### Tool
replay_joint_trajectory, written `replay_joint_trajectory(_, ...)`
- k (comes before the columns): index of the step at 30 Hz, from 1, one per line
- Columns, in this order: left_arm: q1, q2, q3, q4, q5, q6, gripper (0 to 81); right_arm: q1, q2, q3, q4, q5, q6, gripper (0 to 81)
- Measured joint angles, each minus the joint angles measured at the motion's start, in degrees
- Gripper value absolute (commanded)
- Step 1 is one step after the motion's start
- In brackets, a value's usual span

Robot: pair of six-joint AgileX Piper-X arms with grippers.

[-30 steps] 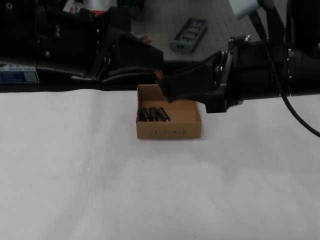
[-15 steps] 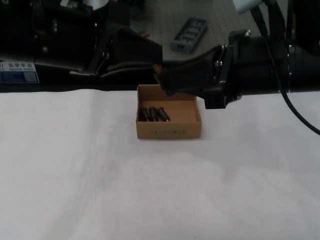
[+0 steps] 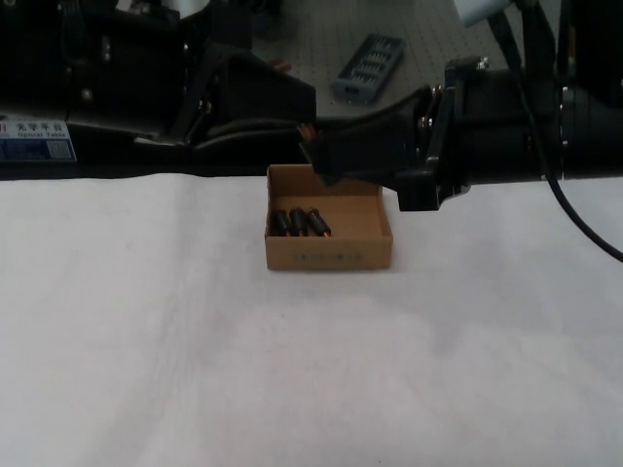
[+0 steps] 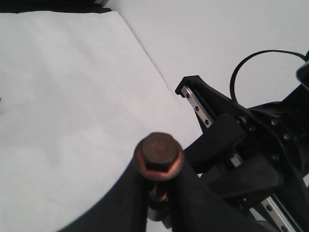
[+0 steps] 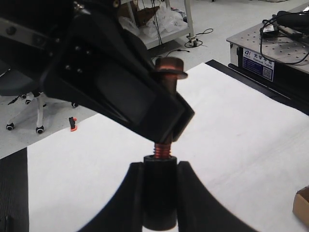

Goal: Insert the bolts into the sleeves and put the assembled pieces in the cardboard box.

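High view, from the left: the left gripper (image 3: 305, 131) comes in over the white-covered desk (image 3: 146, 341) and meets the right gripper (image 3: 319, 161) above the back rim of the brown cardboard box (image 3: 329, 259). The box sits on the desk near its far edge. Three dark assembled pieces (image 3: 300, 223) lie side by side in its left half. Beyond the box, a blue-grey slotted rack (image 3: 368, 66) rests on a grey perforated board.

In the left wrist view, the left gripper (image 4: 158, 180) is clamped on the copper-coloured hex-headed bolt (image 4: 158, 155), its fingers pressed against the shank just under the head.

In the right wrist view, the right gripper (image 5: 160, 169) is closed tight around the black cylindrical sleeve (image 5: 159, 193), which stands upright between its fingers. The bolt's threaded end touches the sleeve's top. How far it has entered cannot be told. The bolt's head shows above the left gripper's black body.
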Motion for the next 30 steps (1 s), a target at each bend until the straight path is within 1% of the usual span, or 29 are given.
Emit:
replay_joint_trajectory(2, -0.2, 0.0, 0.0, 0.0, 0.0, 1.5, 8.5, 0.0, 0.0, 0.0, -0.4, 0.1, 0.1, 2.5)
replay_joint_trajectory(7, 0.1, -0.1, 0.3, 2.1, 0.0, 4.0, 41.2, -0.2, 0.0, 0.0, -1.4, 1.6, 0.0, 2.5)
replay_joint_trajectory(9, 0.1, 0.1, 0.7, 3.3, 0.0, 4.3, 46.4, -0.6, -0.5, 0.0, -3.5, 2.5, 0.0, 2.5)
replay_joint_trajectory(22, 0.1, 0.2, 1.0, 4.1, 0.0, 4.4, 46.4, -0.6, -1.2, -0.1, -5.0, 3.1, 0.0, 2.5)
replay_joint_trajectory(28, 0.1, 0.2, 1.0, 3.0, -0.5, 4.4, 46.4, -0.6, -1.2, -0.1, -4.5, 6.1, 0.0, 2.5)
replay_joint_trajectory(30, 0.4, 0.0, 1.0, 3.8, -1.1, 4.8, 44.9, -0.6, -1.2, -0.1, -3.4, 7.2, 0.0, 2.5)
